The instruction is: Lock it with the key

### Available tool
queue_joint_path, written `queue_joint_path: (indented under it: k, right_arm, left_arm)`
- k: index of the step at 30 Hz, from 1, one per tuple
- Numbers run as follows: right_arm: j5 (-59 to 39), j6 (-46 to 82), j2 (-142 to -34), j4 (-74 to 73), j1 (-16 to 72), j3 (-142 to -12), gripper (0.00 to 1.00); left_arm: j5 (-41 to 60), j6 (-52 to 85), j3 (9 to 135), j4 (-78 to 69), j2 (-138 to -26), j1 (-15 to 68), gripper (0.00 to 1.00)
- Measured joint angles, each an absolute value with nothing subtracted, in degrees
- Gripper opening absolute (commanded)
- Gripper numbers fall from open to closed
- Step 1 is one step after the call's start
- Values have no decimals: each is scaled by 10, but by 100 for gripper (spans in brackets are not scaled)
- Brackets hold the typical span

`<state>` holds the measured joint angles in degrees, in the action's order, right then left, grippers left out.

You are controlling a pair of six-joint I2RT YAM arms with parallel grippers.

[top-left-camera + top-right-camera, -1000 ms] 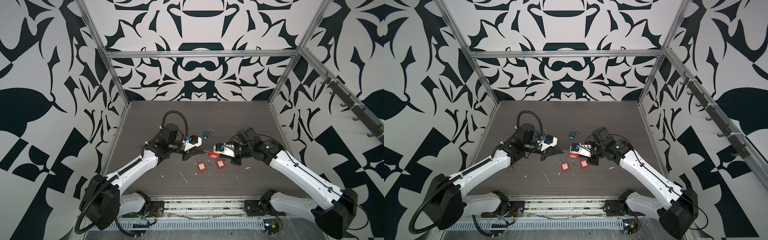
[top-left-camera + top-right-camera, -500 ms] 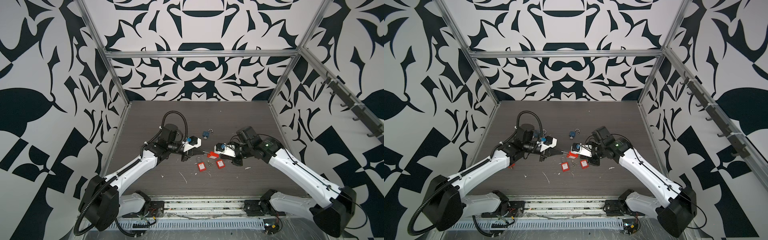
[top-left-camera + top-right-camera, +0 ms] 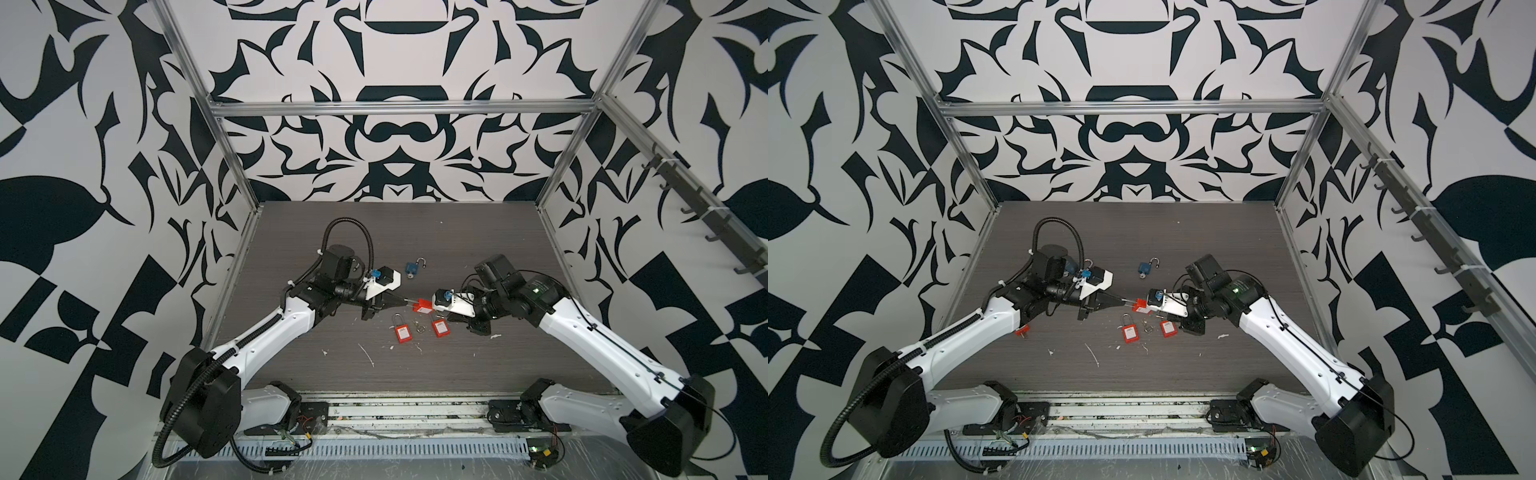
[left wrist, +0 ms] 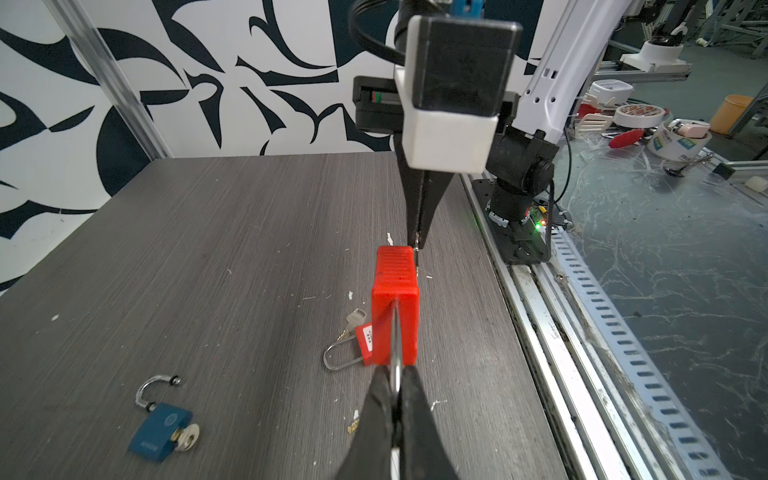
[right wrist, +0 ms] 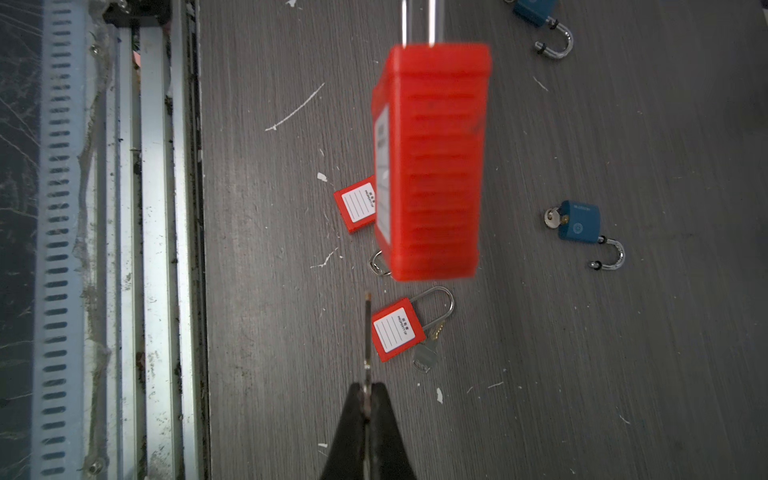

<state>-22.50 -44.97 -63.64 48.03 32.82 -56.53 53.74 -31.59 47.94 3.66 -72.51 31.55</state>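
Here, my left gripper (image 4: 397, 384) clenched on steel shackle (image 4: 396, 349) of red ribbed plastic padlock (image 4: 395, 316), held aloft. My right gripper (image 5: 366, 399) clamps thin silver metal key (image 5: 367, 332); tip just beside padlock base, not inserted. Hardly any shift since last second: alignment pending.

Bright even light, soft shadows; wide-angle bending at edges; red padlock (image 5: 432, 158) blurred, perhaps motion.
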Motion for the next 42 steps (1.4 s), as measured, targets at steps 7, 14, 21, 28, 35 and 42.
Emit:
queue_joint_path:
  k: [7,14,21,28,35,42]
  right_arm:
    - [-189,-371,-608,423,328,-517,0]
    - [-156,-208,-661,322,328,-509,0]
    - [-136,-35,-773,215,328,-509,0]
    - [-115,61,-834,116,349,-509,0]
    - [-89,114,-898,74,382,-516,0]
    - [-77,168,-929,13,392,-515,0]
  left_arm:
    - [517,-361,568,159,-779,283,0]
    - [458,-413,704,346,-884,249,0]
    - [412,-447,832,501,-1004,239,0]
    - [361,-472,932,602,-1116,239,0]
    - [307,-489,1012,663,-1188,239,0]
    - [282,-511,1049,700,-1219,239,0]
